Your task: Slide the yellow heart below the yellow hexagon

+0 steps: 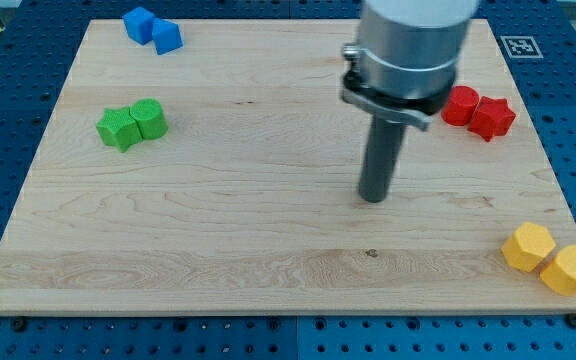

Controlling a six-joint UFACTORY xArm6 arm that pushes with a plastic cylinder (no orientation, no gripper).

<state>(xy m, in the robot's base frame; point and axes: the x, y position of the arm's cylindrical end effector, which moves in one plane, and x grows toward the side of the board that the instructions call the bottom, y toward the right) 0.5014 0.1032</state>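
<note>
Camera view: my tip (373, 198), holding nothing, stands well apart from yellow heart (568, 270) touching yellow hexagon (528, 247).

Bright, even light falls from overhead across the pale wooden board (218, 200), with no harsh glare. Shadows are soft and short, hugging the small coloured blocks. The grey metal arm housing (413, 45) at the top, just right of centre, looks slightly blurred; the board's grain stays sharp.

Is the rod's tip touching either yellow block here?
No: my tip rests on bare board mid-view, well apart from the yellow hexagon block and yellow heart block at bottom right.
</note>
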